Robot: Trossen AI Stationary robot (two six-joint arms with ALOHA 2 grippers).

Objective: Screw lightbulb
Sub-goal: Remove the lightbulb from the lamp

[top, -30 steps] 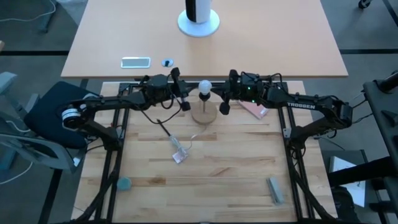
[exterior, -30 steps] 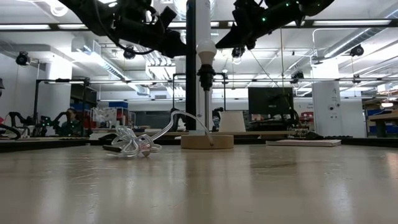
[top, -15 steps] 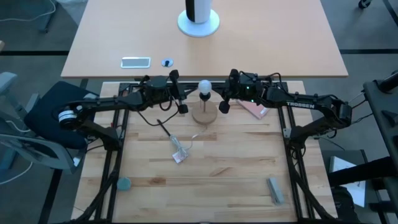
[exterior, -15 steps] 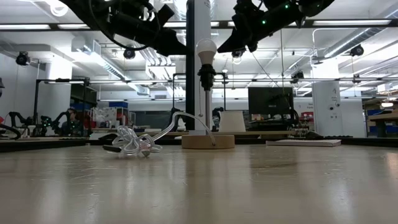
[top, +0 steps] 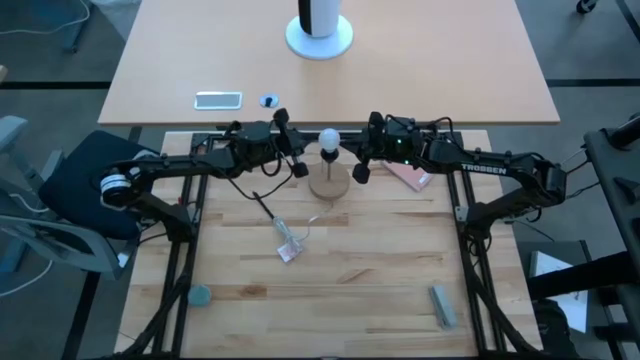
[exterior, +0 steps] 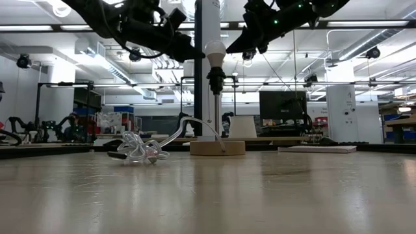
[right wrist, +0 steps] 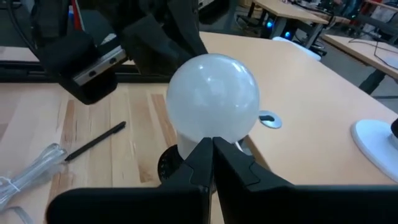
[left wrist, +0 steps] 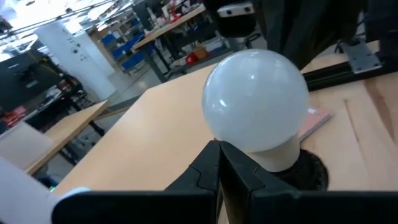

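Seen from above, a slatted wooden table (top: 330, 270) fills the near half of the scene, with a plain tan desk (top: 420, 70) beyond it carrying a white round-footed stand (top: 319, 35). At the table's far middle the lightbulb (top: 328, 139) sits on top of a socket with a round wooden base (top: 328, 184). The left gripper (top: 295, 165) hangs just left of the bulb and the right gripper (top: 360, 167) just right of it; both are closed and hold nothing. A coiled clear cable (top: 287, 243) lies nearer.

At table height, a workshop with ceiling lights and shelving stretches behind. The lightbulb (exterior: 215, 49) stands upright on its thin stem, both arms overhead to either side, fingertips touching it.

From the left wrist, pinched-together fingers (left wrist: 221, 171) point at the lightbulb (left wrist: 256, 102) close ahead.

From the right wrist, closed fingers (right wrist: 211, 165) likewise face the lightbulb (right wrist: 213, 96), not gripping it.
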